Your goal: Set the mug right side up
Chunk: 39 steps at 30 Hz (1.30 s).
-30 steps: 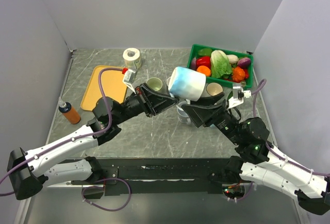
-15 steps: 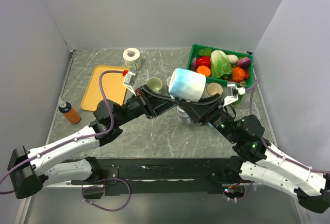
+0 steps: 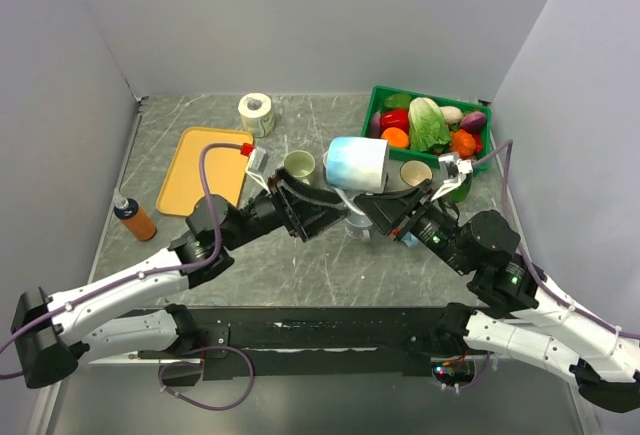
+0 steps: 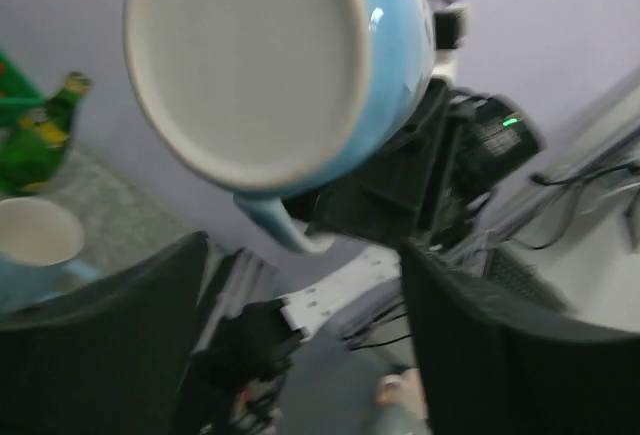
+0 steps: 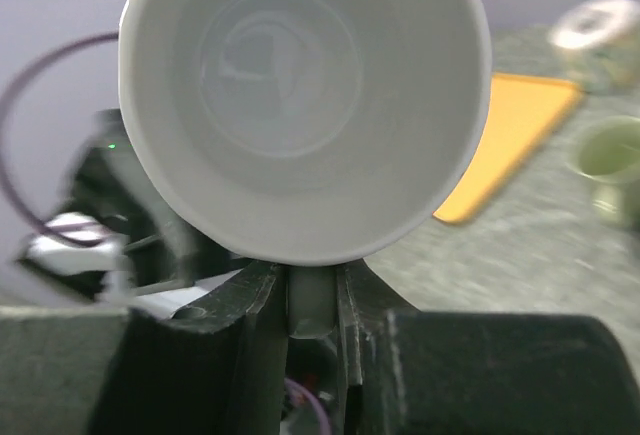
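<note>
Work is in the middle of the turn, I judge. My left gripper [image 4: 300, 345] waits with fingers apart just below the mug [image 3: 358, 163], not touching it. My right gripper [image 5: 312, 290] is clamped on the handle [image 5: 312, 313]. The mug hangs on its side above the table [image 3: 310, 115], in front of the green crate [image 3: 383, 95]. Next, I should roll the right wrist until the mouth faces up, then lower the mug.

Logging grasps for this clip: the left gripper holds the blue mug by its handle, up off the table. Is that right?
Not quite: it is the right gripper, not the left, that holds the mug by its handle, with its jaws shut on it. The right wrist view shows this. The mug is indeed up off the table.
</note>
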Each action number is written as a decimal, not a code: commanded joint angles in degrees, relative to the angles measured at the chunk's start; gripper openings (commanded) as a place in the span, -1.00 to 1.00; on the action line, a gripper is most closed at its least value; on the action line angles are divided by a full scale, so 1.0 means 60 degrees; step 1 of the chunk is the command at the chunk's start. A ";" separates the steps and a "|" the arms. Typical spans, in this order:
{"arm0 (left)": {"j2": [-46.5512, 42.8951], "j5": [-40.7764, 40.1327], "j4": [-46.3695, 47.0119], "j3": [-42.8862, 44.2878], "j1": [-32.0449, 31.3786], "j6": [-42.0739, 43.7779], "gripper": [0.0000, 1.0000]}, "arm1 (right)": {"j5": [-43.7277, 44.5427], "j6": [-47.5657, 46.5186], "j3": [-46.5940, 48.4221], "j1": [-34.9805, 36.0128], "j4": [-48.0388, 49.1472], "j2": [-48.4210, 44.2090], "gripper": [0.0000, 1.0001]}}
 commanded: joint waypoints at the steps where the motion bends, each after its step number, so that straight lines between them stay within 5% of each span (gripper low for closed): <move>1: -0.0971 -0.1392 -0.3254 0.0637 -0.0088 0.1533 0.90 | 0.1366 -0.0808 0.1253 -0.0055 -0.1551 -0.0132 -1.00; 10: -0.2612 -0.6461 -0.9640 0.2000 -0.0073 0.1988 0.93 | 0.2071 -0.1848 0.2938 -0.0055 -0.4482 0.0730 -1.00; 15: -0.3388 -0.7927 -1.0876 0.2293 -0.0073 0.1915 0.93 | 0.2012 -0.1571 0.2705 -0.0040 -0.4719 0.2005 -1.00; 39: -0.3932 -0.7769 -1.1318 0.1971 -0.0073 0.1783 0.93 | 0.2041 -0.0458 0.2953 0.0502 -0.3649 0.7938 -1.00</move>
